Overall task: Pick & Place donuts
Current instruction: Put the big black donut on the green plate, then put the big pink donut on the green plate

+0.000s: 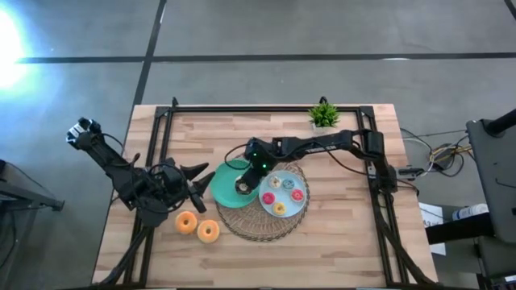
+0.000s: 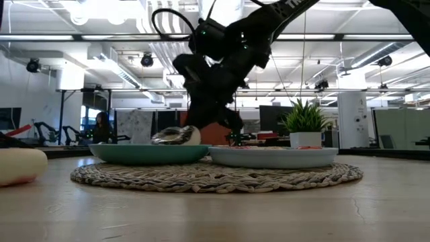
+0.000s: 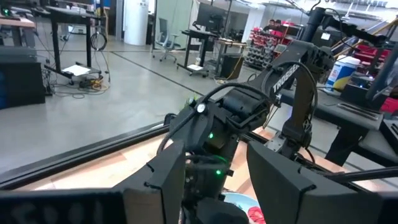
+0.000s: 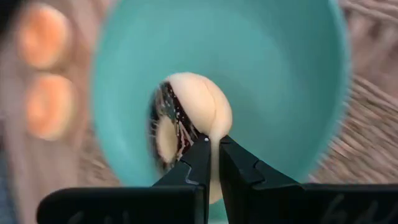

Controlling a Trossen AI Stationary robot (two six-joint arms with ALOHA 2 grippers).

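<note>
A brown-frosted donut [image 4: 189, 112] stands on edge over the green plate [image 1: 222, 184], with my right gripper [image 4: 211, 146] shut on it; seen from above, the gripper [image 1: 247, 182] reaches in from the table's right. Two orange-tan donuts [image 1: 187, 222] [image 1: 208, 231] lie on the bare wood near the front left. Several coin-sized donuts lie on the light-blue plate [image 1: 282, 195]. My left gripper [image 1: 201, 176] stands open left of the green plate, pointing level toward it, with nothing between its fingers [image 3: 168, 180]. My right gripper pinches the brown donut's pale outer rim [image 4: 213, 140] between its two fingertips, slanting down from the table's right. The donut sits tilted on edge inside the green plate [image 2: 134, 153]. The plate's rim hides its lower part, so I cannot tell whether it touches the plate.
Both plates rest side by side on a round woven mat [image 1: 250, 221] at the table's middle. A small potted plant [image 1: 324, 115] stands at the far right. A black frame [image 1: 242, 109] runs around the tabletop.
</note>
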